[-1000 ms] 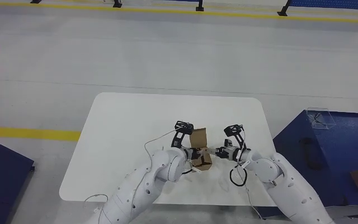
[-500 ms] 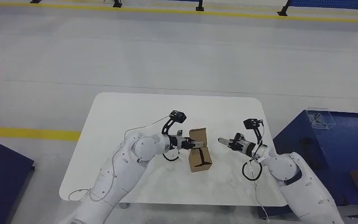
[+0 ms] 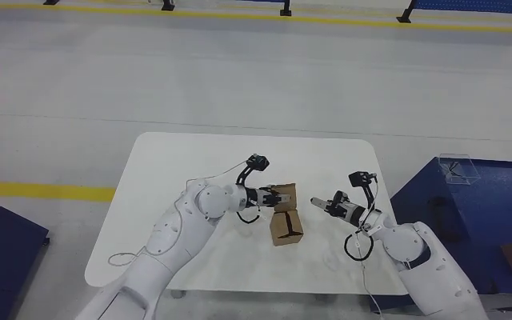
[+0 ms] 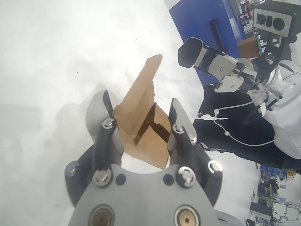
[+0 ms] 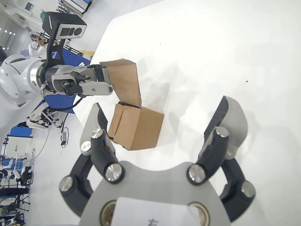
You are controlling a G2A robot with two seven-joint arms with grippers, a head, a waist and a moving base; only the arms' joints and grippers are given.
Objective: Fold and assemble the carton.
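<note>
White table [image 3: 160, 240] | carton [image 3: 286, 228] upright (flap [image 5: 124, 81] raised) | left jaws apart, seemingly straddling flap | right jaws apart, nearby

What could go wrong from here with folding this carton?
1. The carton stands free on the table. The right gripper is open and apart from it, so pushing the flap may slide or tip it.
2. The left gripper has its fingers either side of the raised flap near its edge; pressing there could bend it crooked.
3. The grippers face each other across the carton and might collide if both close in.
</note>
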